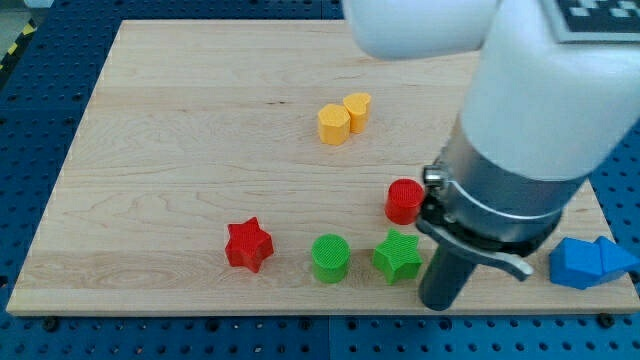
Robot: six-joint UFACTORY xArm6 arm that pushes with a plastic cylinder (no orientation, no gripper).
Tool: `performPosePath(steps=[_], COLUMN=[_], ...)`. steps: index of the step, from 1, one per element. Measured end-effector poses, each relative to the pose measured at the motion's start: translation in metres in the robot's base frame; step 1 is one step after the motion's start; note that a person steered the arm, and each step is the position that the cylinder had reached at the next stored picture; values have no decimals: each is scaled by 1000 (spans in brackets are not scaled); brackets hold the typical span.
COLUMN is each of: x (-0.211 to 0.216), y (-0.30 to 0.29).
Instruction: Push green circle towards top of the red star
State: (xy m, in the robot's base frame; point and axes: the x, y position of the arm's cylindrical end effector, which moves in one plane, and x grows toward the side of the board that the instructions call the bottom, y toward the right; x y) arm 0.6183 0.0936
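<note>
My rig carries no pincer, only my tip (438,304), low right of the green star (397,256); the green circle (330,258), right of the red star (248,245), looks light, stiff, slippery on the worktop (170,150); I'd nudge its lower-right edge.

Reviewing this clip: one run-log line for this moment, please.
my tip: right of green star | green circle: between red star and green star, untouched | goal: pending

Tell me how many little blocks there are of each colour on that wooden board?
Yellow: 2, a hexagon and a second block touching it
Red: 2, star, cylinder
Green: 2, circle, star
Blue: 2, block, block
Total: 8
</note>
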Motion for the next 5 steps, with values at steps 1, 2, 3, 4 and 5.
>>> performPosePath(steps=[1, 2, 3, 4, 5], x=[-2, -5, -23, -38, -19], y=[-28, -41, -42, -46, -46])
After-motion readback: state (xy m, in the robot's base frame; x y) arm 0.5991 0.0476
